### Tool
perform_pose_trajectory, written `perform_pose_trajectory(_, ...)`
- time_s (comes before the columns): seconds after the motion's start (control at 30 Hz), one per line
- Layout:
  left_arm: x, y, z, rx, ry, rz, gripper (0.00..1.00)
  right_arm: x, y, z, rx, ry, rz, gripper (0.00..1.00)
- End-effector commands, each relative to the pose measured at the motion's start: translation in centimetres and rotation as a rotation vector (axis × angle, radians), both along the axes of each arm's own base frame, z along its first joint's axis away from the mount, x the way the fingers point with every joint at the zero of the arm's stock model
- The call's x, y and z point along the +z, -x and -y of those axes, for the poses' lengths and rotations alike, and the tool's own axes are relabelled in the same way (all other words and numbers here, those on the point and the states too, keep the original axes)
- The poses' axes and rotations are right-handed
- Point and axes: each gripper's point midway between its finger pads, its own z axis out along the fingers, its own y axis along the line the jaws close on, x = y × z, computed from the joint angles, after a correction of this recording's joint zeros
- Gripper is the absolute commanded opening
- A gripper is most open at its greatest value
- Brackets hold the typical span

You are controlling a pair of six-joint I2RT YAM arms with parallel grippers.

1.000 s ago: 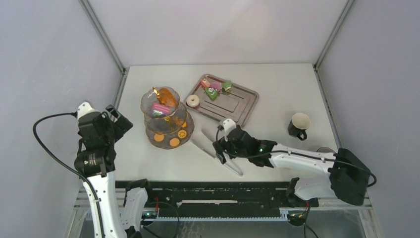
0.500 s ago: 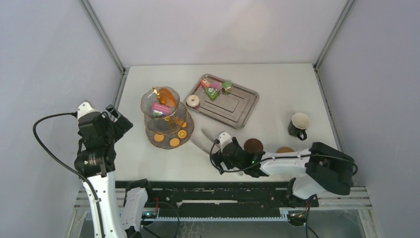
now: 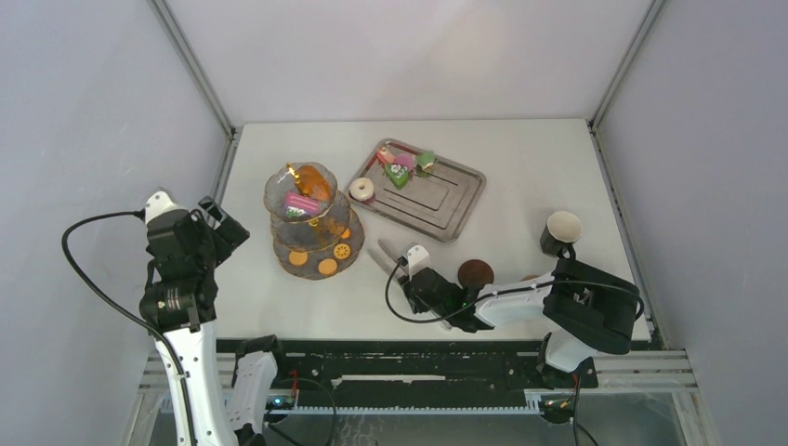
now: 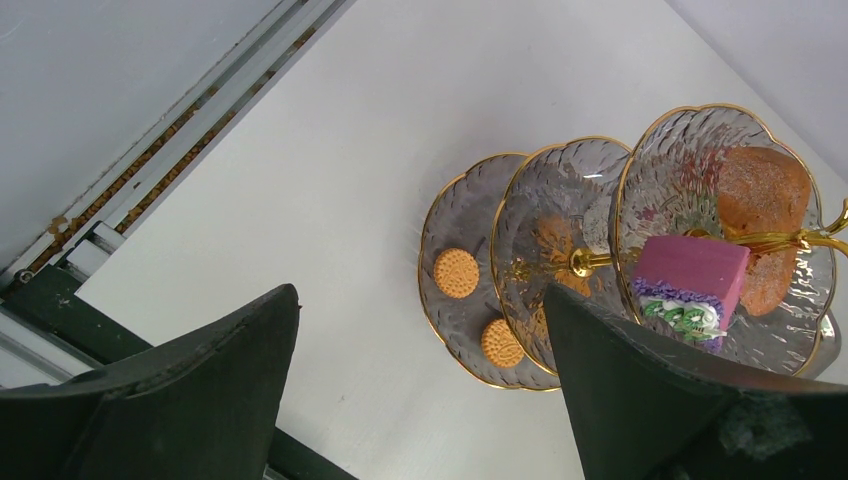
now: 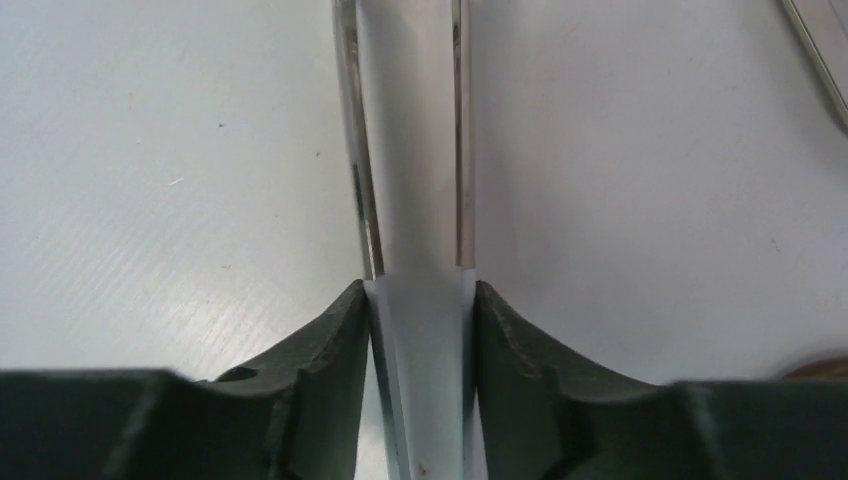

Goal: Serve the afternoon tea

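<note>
Right gripper (image 5: pixel 420 300): lower centre of the overhead view; fingers closing around the long metal tongs (image 5: pixel 410 150), both arms still apart.
Left gripper (image 4: pixel 420 300): far left of the overhead view, jaws spread wide, holding nothing.
Glass stand (image 4: pixel 560 190): left of centre; pink cake (image 4: pixel 690 285) on the top tier, orange cookies (image 3: pixel 327 267) on the bottom tier.
Steel tray (image 3: pixel 446 200): upper centre; small cakes (image 3: pixel 400 167) at its far end, white donut (image 3: pixel 361 190) at its left corner.
Cup (image 3: pixel 561 229): right side.
Brown coaster (image 3: pixel 475 272): lower centre, just beside the right arm.
</note>
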Motion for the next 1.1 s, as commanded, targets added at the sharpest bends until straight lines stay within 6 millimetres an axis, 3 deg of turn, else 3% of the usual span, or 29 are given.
perform_pose_trajectory(0.0,1.2,-0.4,-0.1,-0.006,-0.012,0.039,0.96,-0.2,0.1,-0.9,-0.004,-0.003,-0.026,0.38)
perform_pose_trajectory(0.1,1.4,-0.3,-0.1,-0.004,-0.014,0.043,0.96,1.1,-0.2,-1.1,0.014,-0.006,-0.003,0.23)
perform_pose_trajectory(0.23,1.6,-0.3,-0.1,-0.005,-0.016,0.044,0.96,5.3,-0.4,-1.1,0.052,-0.045,0.042,0.07)
perform_pose_trajectory(0.3,1.6,-0.4,-0.1,-0.004,-0.015,0.047,0.96,7.0,-0.6,-0.5,0.071,-0.053,0.025,0.05)
perform_pose_trajectory(0.5,1.4,-0.6,0.0,-0.01,-0.008,0.049,0.96,12.6,-3.6,0.7,0.008,-0.022,-0.049,0.06)
perform_pose_trajectory(0.6,1.4,-0.6,0.0,-0.011,-0.009,0.049,0.96,13.0,-5.1,1.4,-0.029,0.06,-0.125,0.06)
perform_pose_trajectory(0.87,1.5,-0.4,-0.1,-0.006,-0.02,0.046,0.96,14.2,-9.5,0.6,-0.074,0.066,-0.25,0.14)
perform_pose_trajectory(1.07,1.4,-0.7,-0.2,-0.009,-0.019,0.039,0.96,15.5,-12.2,-0.6,-0.1,-0.087,-0.338,0.26)
